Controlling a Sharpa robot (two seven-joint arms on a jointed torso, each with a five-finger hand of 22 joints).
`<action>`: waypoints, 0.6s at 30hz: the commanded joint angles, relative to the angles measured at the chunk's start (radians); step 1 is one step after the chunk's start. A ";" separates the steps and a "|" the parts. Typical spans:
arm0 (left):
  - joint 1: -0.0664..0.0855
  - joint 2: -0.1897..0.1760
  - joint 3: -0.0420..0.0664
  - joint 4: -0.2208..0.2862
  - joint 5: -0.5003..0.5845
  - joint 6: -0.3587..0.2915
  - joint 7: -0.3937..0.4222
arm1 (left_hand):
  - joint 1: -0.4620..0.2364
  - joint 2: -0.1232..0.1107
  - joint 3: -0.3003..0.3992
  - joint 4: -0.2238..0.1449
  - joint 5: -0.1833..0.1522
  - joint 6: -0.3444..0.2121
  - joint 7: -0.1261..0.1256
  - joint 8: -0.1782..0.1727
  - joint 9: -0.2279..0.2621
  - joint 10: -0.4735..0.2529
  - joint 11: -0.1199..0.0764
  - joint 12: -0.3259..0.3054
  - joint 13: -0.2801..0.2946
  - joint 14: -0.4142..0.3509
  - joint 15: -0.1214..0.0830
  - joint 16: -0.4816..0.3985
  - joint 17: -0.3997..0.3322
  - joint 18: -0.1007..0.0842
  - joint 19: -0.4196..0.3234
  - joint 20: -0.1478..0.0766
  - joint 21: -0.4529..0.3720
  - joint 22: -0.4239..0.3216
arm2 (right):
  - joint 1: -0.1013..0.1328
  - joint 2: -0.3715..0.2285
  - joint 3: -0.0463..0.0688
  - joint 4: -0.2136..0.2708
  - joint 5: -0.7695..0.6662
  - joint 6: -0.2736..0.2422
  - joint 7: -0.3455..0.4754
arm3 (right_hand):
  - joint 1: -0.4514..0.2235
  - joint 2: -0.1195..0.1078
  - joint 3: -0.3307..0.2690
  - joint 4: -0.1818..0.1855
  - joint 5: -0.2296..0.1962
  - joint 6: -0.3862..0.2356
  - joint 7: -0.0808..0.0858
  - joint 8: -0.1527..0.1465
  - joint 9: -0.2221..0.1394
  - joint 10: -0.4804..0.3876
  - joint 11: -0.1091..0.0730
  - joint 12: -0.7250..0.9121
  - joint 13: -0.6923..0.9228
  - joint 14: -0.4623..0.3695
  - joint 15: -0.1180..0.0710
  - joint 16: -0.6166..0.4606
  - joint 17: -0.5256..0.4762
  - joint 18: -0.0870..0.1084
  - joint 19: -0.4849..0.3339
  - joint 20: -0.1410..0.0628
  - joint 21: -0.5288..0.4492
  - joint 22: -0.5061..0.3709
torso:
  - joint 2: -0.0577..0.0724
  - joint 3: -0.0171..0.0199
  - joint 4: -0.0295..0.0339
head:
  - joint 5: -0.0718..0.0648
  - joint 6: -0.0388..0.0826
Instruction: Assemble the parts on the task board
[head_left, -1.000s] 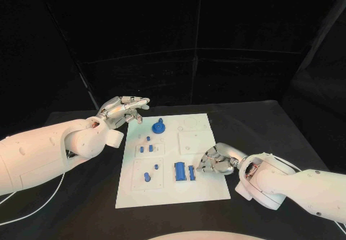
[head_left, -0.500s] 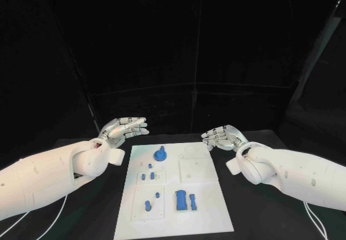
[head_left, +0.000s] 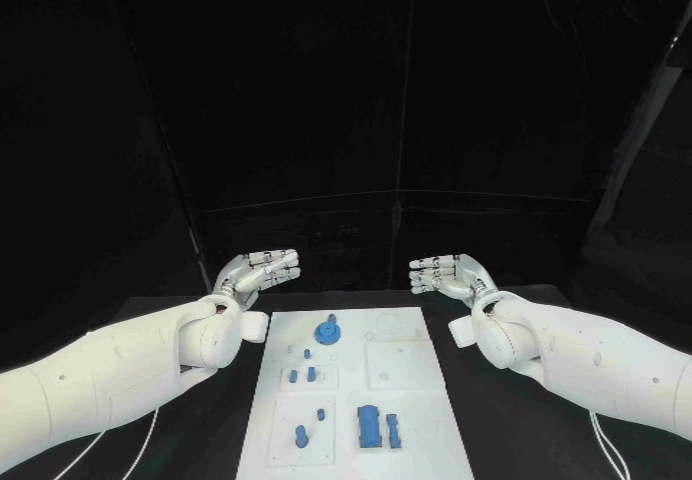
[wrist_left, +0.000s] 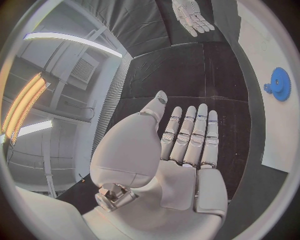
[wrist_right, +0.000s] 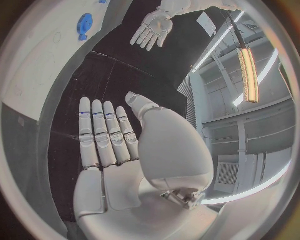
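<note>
- The left hand hangs above the far left corner of the task board, fingers straight and together, grasping nothing.
- The right hand mirrors it beyond the far right corner, likewise released and flat.
- The board lies in the middle of the black desk; a blue gear sits at its far end, small blue pegs lie mid-board, and a larger blue block lies nearest the robot.
- Judged risk: both hands sit well away from the parts, so any reach is long; a flat palm coming down could brush the loose pegs aside.
- The pegs look small; a coarse pinch might drop one or nudge the board across the desk.
</note>
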 joint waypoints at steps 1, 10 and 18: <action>0.000 -0.003 0.001 0.006 -0.002 0.003 -0.001 | -0.416 -0.021 -0.077 0.009 -0.050 -0.293 -0.052 -0.066 -0.063 -0.288 -0.064 -0.035 -0.060 -0.267 -0.057 -0.063 -0.037 -0.051 -0.193 -0.091 -0.050 -0.057 | -0.001 -0.004 0.000 0.005 -0.001 -0.007 -0.001 | -0.435 0.097 -0.092 -0.042 -0.076 -0.292 -0.064 -0.064 -0.099 -0.341 -0.051 -0.064 -0.063 -0.326 -0.043 -0.062 -0.054 -0.051 -0.277 -0.076 -0.090 -0.091 | -0.001 -0.0005 0.0005 | -0.001 -0.004; -0.037 -0.032 0.032 0.112 -0.041 -0.127 0.006 | -0.697 -0.021 -0.077 0.009 -0.050 -0.489 -0.086 -0.066 -0.063 -0.481 -0.107 -0.108 -0.060 -0.445 -0.095 -0.105 -0.115 -0.077 -0.322 -0.151 -0.082 -0.095 | -0.024 -0.043 0.013 0.135 0.066 -0.117 0.028 | -0.722 0.097 -0.154 -0.042 -0.126 -0.485 -0.106 -0.064 -0.099 -0.566 -0.085 -0.064 -0.063 -0.543 -0.137 -0.062 -0.089 -0.075 -0.463 -0.125 -0.150 -0.150 | -0.029 0.0001 0.0107 | 0.010 -0.064; -0.107 -0.088 0.090 0.312 -0.114 -0.372 0.019 | -0.871 -0.021 -0.077 0.009 -0.050 -0.611 -0.166 -0.066 -0.063 -0.601 -0.202 -0.108 -0.060 -0.556 -0.180 -0.197 -0.115 -0.096 -0.401 -0.189 -0.155 -0.178 | -0.066 -0.114 0.035 0.369 0.188 -0.316 0.082 | -0.903 0.097 -0.194 -0.042 -0.157 -0.607 -0.203 -0.064 -0.099 -0.708 -0.161 -0.064 -0.063 -0.681 -0.137 -0.062 -0.165 -0.090 -0.581 -0.156 -0.186 -0.186 | -0.041 0.0004 0.0149 | 0.014 -0.089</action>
